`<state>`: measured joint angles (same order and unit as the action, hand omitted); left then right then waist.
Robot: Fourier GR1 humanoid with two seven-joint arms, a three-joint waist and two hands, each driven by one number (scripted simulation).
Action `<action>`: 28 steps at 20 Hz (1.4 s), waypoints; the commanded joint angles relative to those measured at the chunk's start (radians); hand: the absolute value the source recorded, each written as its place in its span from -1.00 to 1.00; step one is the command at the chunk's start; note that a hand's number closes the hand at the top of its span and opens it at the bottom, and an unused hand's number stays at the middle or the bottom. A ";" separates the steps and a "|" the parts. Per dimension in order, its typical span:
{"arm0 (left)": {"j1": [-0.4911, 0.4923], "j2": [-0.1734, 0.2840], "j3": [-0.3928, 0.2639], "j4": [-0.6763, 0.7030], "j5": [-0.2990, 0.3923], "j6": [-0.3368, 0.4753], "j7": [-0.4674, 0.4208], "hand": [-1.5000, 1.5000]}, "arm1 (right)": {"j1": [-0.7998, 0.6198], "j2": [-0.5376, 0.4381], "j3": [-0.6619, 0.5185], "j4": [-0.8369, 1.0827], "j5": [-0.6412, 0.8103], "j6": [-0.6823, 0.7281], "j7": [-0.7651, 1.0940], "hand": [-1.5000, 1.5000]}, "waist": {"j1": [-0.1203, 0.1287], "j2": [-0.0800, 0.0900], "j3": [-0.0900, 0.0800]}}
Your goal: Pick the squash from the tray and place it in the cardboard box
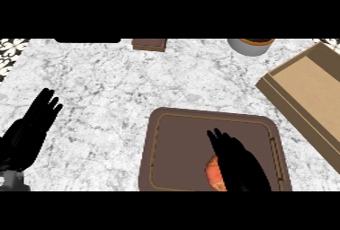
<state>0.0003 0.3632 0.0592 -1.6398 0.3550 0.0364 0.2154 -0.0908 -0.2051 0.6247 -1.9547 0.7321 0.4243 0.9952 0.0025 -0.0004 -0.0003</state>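
Observation:
A brown tray (174, 134) lies at the counter's front centre. On it an orange squash (214, 174) shows only as a sliver, mostly hidden under my right hand (238, 162). That hand hangs over the tray with its fingers straight and pointing away from me; whether it touches the squash I cannot tell. The cardboard box (312, 92) lies open at the right, tilted along the counter's edge. My left hand (30, 128) rests open at the far left, fingers up, well away from the tray.
A grey pot with an orange rim (250, 45) stands at the back right. A small brown block (149, 44) and a dark flat object (87, 40) sit along the back edge. Marble counter lies between tray and box.

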 commanded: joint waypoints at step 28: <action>-0.037 -0.057 0.132 0.018 -0.047 -0.130 0.050 0.00 | 0.008 0.026 -0.119 0.211 0.184 0.010 -0.300 1.00 | -0.001 0.001 0.000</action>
<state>-0.0180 0.2884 0.1536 -1.6605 0.2830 -0.0475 0.2718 -0.0461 -0.1585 0.5469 -1.8104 0.9235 0.4242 0.7734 0.0008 -0.0019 -0.0011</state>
